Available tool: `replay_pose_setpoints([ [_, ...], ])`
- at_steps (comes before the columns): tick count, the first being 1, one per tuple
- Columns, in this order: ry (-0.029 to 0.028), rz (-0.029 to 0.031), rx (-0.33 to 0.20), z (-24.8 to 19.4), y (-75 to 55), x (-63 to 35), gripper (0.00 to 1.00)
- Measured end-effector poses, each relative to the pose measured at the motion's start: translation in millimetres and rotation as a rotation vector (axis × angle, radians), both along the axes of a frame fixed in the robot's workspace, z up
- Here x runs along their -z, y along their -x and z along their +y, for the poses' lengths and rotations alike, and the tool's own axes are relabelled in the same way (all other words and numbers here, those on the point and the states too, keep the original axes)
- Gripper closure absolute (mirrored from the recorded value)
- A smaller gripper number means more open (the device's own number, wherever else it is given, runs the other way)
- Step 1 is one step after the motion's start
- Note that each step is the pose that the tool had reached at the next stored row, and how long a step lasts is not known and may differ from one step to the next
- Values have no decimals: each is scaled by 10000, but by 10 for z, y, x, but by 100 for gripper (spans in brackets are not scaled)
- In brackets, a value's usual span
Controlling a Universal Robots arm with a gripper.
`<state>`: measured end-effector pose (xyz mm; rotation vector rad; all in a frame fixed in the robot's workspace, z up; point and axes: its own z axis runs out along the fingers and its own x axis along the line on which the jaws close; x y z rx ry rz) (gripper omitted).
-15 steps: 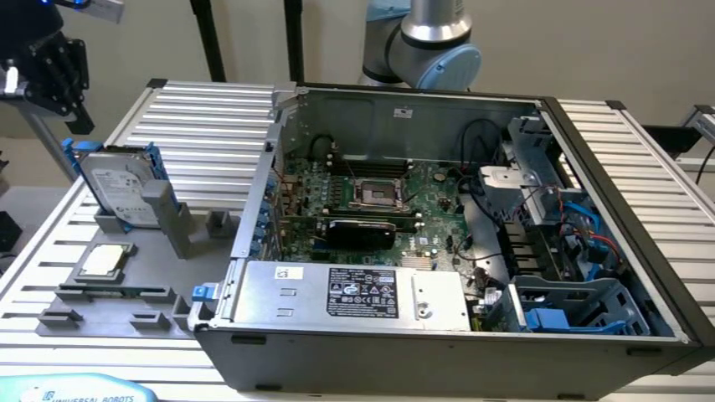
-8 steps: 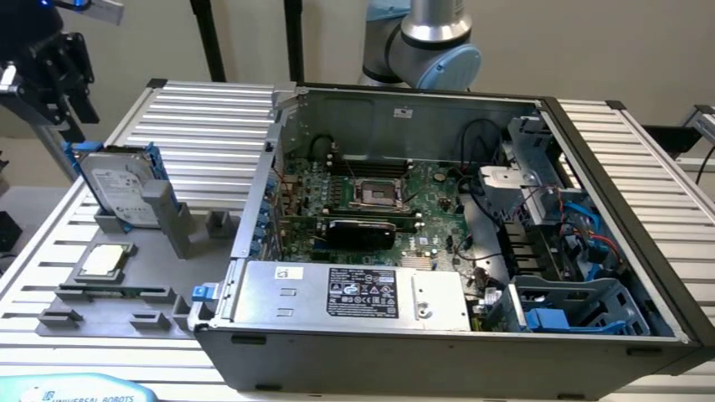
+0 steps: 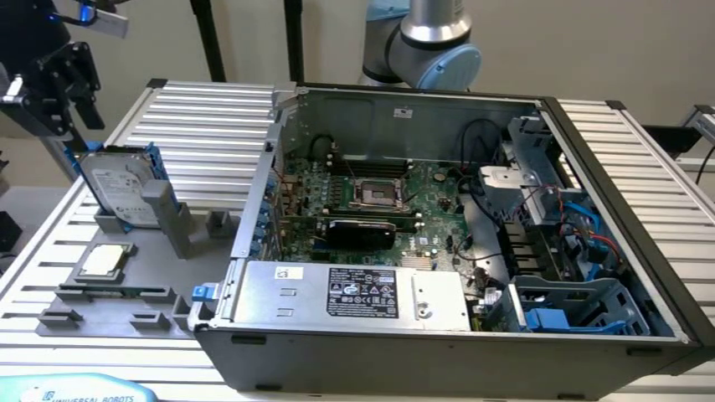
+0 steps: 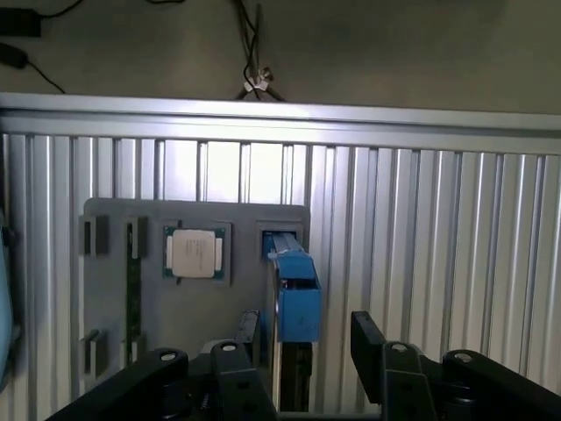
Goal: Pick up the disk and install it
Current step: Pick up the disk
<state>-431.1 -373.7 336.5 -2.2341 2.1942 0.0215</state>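
- Looking for the disk (image 3: pixel 115 188)?
- Standing on edge in the grey stand (image 3: pixel 170 219), to the exterior view's left of the case (image 3: pixel 447 356), keeping its thin top edge free for grabbing.
- Gripping anything with the gripper (image 4: pixel 304 326)?
- Gripping nothing. Hanging above the disk, fingers (image 4: pixel 372 338) spread wide, seeming to be lining up with the blue frame (image 4: pixel 294 294).
- Looking soft or hard?
- Looking hard and flat, with smooth silver-grey metal and shiny blue plastic clipping round it.

Soft, even light from above fills the open computer case (image 3: pixel 447 362); its outer front wall lies in shade. Beside the case the ribbed table (image 3: pixel 213 126) glares pale.
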Motion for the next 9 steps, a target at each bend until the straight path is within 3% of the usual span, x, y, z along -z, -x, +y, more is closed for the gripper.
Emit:
replay_pose_setpoints([
  [9,0,-1,292,-1,8,163,46],
])
